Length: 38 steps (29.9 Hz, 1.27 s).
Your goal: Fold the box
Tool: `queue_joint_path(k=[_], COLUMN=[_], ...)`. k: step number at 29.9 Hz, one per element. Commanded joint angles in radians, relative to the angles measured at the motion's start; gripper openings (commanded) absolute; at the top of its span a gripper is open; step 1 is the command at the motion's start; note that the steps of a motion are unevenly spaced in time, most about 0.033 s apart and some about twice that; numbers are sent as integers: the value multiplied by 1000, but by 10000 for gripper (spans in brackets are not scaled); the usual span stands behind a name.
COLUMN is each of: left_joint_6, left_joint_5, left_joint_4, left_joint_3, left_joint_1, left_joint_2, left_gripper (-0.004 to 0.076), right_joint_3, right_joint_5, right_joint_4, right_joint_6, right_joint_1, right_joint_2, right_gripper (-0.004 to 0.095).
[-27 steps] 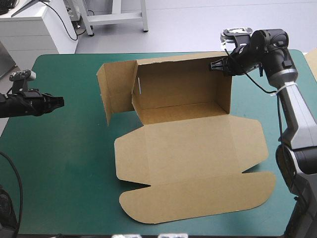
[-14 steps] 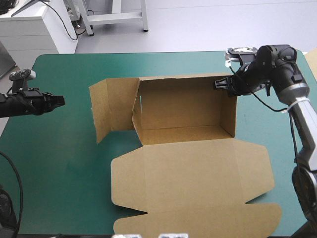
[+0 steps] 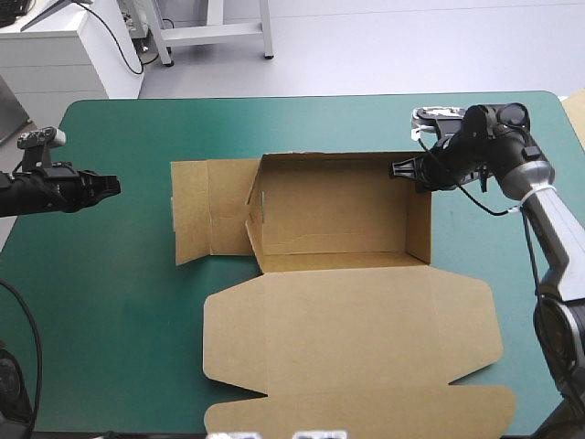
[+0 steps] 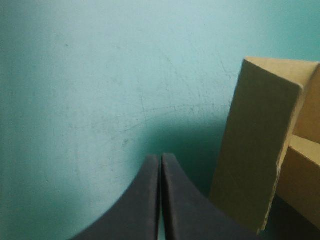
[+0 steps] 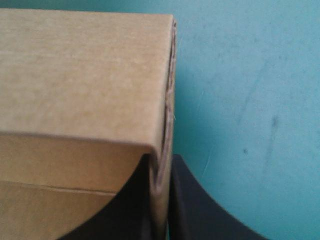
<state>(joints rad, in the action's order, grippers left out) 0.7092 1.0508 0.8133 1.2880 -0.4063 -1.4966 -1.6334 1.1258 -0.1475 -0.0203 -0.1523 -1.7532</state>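
Observation:
The brown box [image 3: 329, 206] stands mid-table with its far wall and right wall raised. Its left flap [image 3: 210, 210] lies spread toward the left, and the lid [image 3: 352, 329] is flat toward the near edge. My right gripper [image 3: 409, 169] is at the box's far right corner, shut on the top of the wall. In the right wrist view the wall [image 5: 85, 70] runs between the black fingers of that gripper [image 5: 162, 167]. My left gripper [image 3: 110, 186] hovers shut over the cover, left of the flap. The left wrist view shows the gripper [image 4: 161, 157] and the flap's edge [image 4: 260, 150] ahead of it.
Teal-green cover [image 3: 128, 274] lies bare between the left gripper and the box. The lid's front flap [image 3: 366, 422] reaches the table's near edge. A pale tan edge [image 3: 576, 105] shows beyond the table's far right corner.
The right gripper has drawn the box's far right corner toward the near edge. The box has shifted and squared up. Its left flap still sticks out to the left. The left arm has not moved.

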Motion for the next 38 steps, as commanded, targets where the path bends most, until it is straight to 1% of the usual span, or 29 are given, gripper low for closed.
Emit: queue_joint_path(k=[1,5,7,9,11,12,16,18,20,21,23,25,26,30,35,38], left_joint_6=[-9,-9,-9,-9,-9,-9,-9,-9,-9,-9,-9,-9,-9,-9,-9,-9], left_joint_5=[-4,-2,-2,-2,-6,-9,-19,-29,-31,-33,-34,-35,-35,-31,-26,-24], left_joint_4=[65,65,65,65,65,65,65,65,65,65,65,65,67,72,74,82], left_joint_3=[25,25,25,25,25,25,25,25,25,25,25,25,25,25,25,25], left_joint_1=[-1,-1,-1,-1,-1,-1,-1,-1,-1,-1,-1,-1,-1,-1,-1,-1], left_joint_2=[38,38,38,38,38,38,38,38,38,38,38,38,38,38,38,38], left_gripper=[-8,-8,-8,-8,-8,-8,-8,-8,-8,-8,-8,-8,-8,-8,-8,-8], right_joint_3=[1,-17,-34,-57,-82,-94,-119,-135,-158,-180,-224,-271,-279,-260,-175,-159], right_joint_5=[23,-46,-76,-84,-84,-81,-74,-76,-70,-48,18,110,121,121,116,73], right_joint_4=[5,5,5,5,3,3,3,3,3,3,3,6,11,3,12,32], right_joint_6=[0,0,9,9,9,9,12,12,7,-3,-21,-30,-30,-58,-75,-75], right_joint_1=[3,3,3,3,3,3,3,3,3,3,3,3,3,3,-3,-3], right_joint_2=[-22,-34,-34,-34,-34,-34,-34,-34,-34,-34,-34,-34,-32,-9,-8,-37], right_gripper=[0,0,19,64,143,204,510,644,711,728,727,727,727,726,721,721])
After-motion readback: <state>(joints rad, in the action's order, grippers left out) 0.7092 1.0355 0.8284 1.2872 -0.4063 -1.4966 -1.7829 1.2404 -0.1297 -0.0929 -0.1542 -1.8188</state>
